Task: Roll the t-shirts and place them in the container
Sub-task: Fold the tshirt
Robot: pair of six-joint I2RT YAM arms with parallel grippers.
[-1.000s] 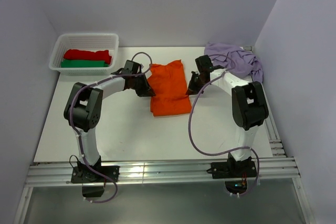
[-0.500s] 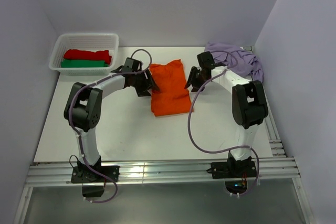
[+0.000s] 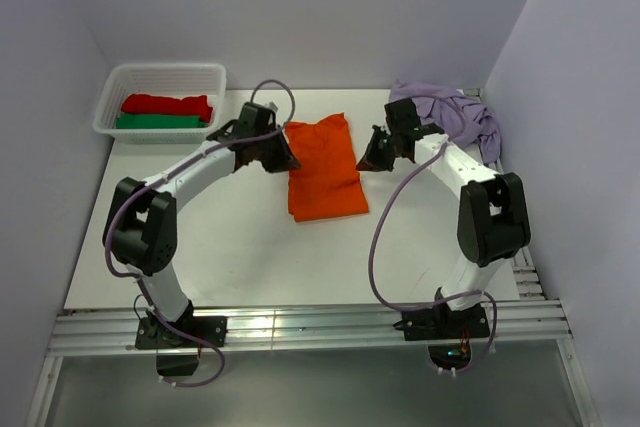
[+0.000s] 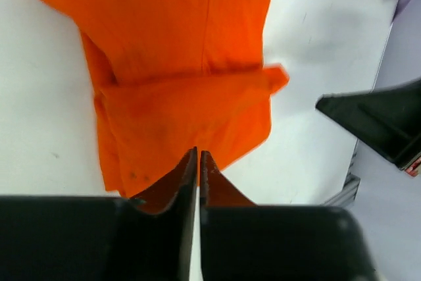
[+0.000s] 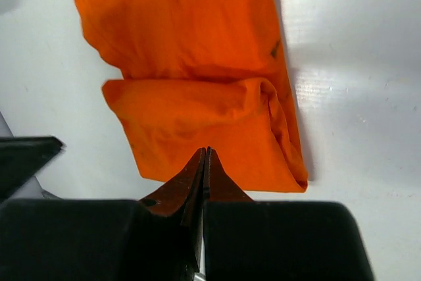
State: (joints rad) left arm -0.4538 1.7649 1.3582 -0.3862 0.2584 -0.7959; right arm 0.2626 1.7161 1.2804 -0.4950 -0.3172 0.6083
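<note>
- Both arms rose; left hand (image 4: 198, 157) and right hand (image 5: 206, 154) now flank orange t-shirt (image 3: 323, 165) on table (image 3: 230, 237), both clenched.
- Cloth pinched or not: cannot tell. Lilac t-shirt (image 3: 462, 119), far-right corner, partly behind right arm.

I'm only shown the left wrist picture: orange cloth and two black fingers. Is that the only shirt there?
Observer: No. A lilac t-shirt lies crumpled at the table's far right corner.
Operator: Anything already finished?
Observer: A white basket at the far left holds a red bundle and a green bundle.
Operator: And the black shape at my right?
Observer: That's the right gripper, jaws shut, at the orange t-shirt's opposite edge.
</note>
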